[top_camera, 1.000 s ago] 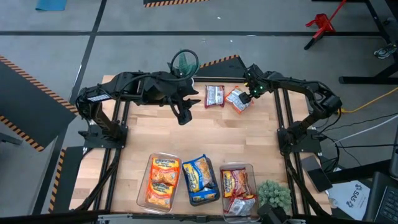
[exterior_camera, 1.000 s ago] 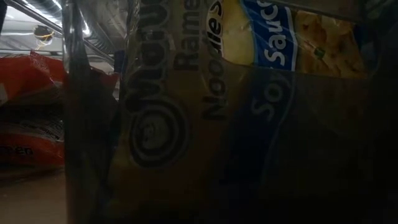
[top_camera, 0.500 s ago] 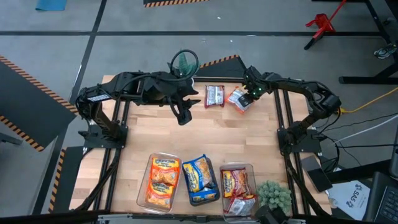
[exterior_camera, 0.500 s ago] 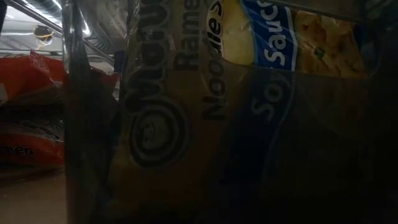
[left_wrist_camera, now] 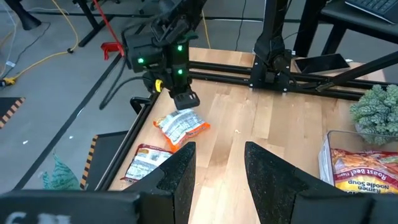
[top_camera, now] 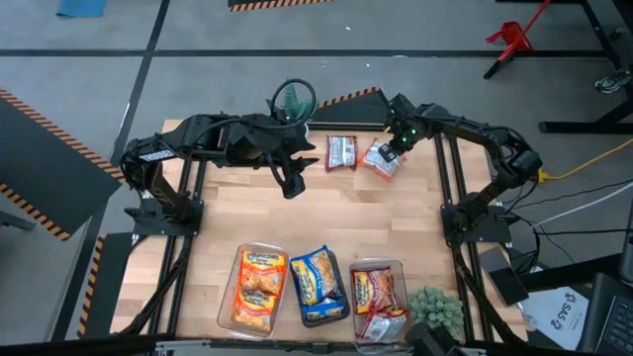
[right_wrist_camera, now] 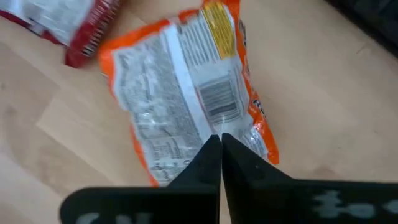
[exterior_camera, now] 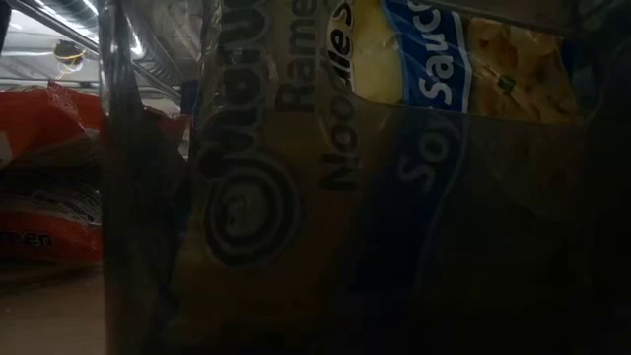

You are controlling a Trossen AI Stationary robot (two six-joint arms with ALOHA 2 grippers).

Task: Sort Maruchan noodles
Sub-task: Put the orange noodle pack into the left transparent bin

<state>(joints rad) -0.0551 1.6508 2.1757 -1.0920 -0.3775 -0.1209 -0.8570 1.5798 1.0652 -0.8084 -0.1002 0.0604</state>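
An orange Maruchan noodles packet (right_wrist_camera: 186, 93) lies back side up at the table's far right, also seen as the orange packet (top_camera: 380, 159). My right gripper (right_wrist_camera: 220, 152) is shut above it. A red-and-silver packet (top_camera: 341, 151) lies flat on the wood just to its left. My left gripper (left_wrist_camera: 221, 168) hangs open and empty above the table's far middle, as the left gripper (top_camera: 292, 183) in the high view. The left wrist view shows the right gripper (left_wrist_camera: 185, 102) over the orange packet (left_wrist_camera: 181, 127). My right gripper is above the orange packet's end, near the barcode, with nothing between its two fingers. The fingers come from above, pointing steeply down. The whole packet seems to rest on the wood.
Three clear bins stand along the near edge: one with orange packets (top_camera: 259, 287), one with blue-and-yellow packets (top_camera: 318, 287), one with red-and-silver packets (top_camera: 381, 297). A small plant (top_camera: 435, 309) is beside the right bin and a green object (top_camera: 292, 97) at the far edge. The middle bin (exterior_camera: 394, 197) fills the low view.
My right gripper has closed and risen a little, shifting slightly toward the far edge. The orange packet still lies on the wood. The left arm has kept still.
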